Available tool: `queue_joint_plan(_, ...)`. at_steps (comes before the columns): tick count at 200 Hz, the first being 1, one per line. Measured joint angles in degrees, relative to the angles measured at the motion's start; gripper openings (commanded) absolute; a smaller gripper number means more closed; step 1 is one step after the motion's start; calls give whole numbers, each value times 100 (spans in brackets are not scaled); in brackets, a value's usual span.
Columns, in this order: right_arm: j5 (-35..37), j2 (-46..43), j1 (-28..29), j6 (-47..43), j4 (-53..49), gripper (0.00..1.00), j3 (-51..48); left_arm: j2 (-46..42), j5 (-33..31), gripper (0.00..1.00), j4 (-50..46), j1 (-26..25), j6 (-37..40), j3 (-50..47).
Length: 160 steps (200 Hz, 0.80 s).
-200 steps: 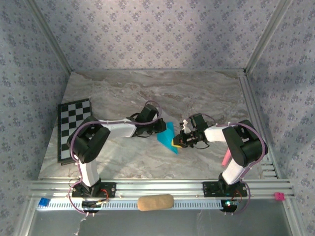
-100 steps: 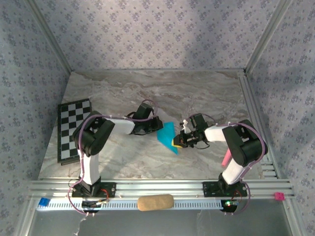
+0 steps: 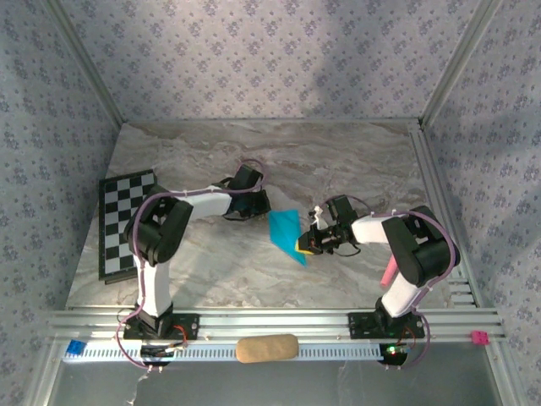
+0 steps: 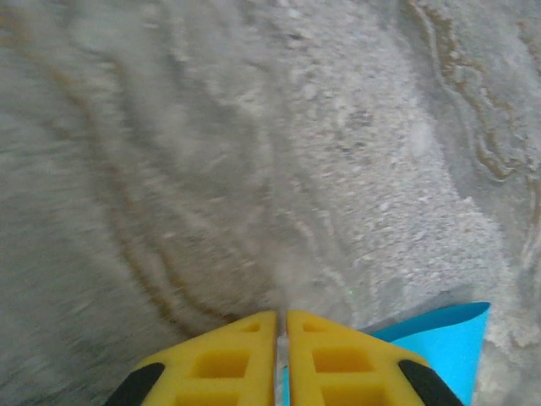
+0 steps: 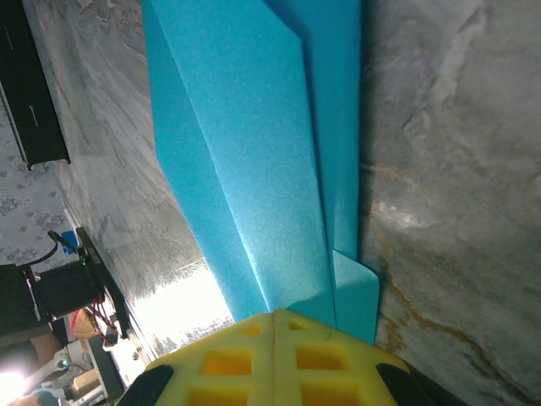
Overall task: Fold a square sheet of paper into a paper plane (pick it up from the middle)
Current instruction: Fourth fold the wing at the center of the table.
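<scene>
Creased turquoise paper (image 3: pixel 284 230) near the middle of the overhead frame, clamped by the right gripper (image 3: pixel 305 244), with the left gripper (image 3: pixel 260 205) close by.

The paper lies on the marble table (image 3: pixel 355 161). The right gripper's yellow pads (image 5: pixel 220 359) are closed on its lower-right end, and in the right wrist view the folded layers run from the pads at the bottom edge up to the top. The left gripper sits just up and left of the paper, jaws pressed almost together with nothing between them. In the left wrist view, a paper corner shows at lower right beside the pads.
</scene>
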Motion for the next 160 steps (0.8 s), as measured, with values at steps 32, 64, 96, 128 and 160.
queue_joint_plan(32, -15, 2, -42, -129, -232, 0, 70, -527, -186, 16, -216, -157, 173, -9)
queue_joint_plan(64, -26, 2, -74, -205, -387, 0, 107, -719, -85, 17, 0, -710, 264, -11)
queue_joint_plan(96, -39, -4, -85, -227, -413, 0, 107, -251, 4, 14, 50, -1239, 323, 87)
queue_joint_plan(128, 26, -131, -120, -258, -654, 0, 107, 144, 39, 11, 116, -1283, 221, 44)
queue_joint_plan(160, 122, -505, -127, -234, -1023, 0, 107, 127, 4, 11, 334, -1248, 125, -76)
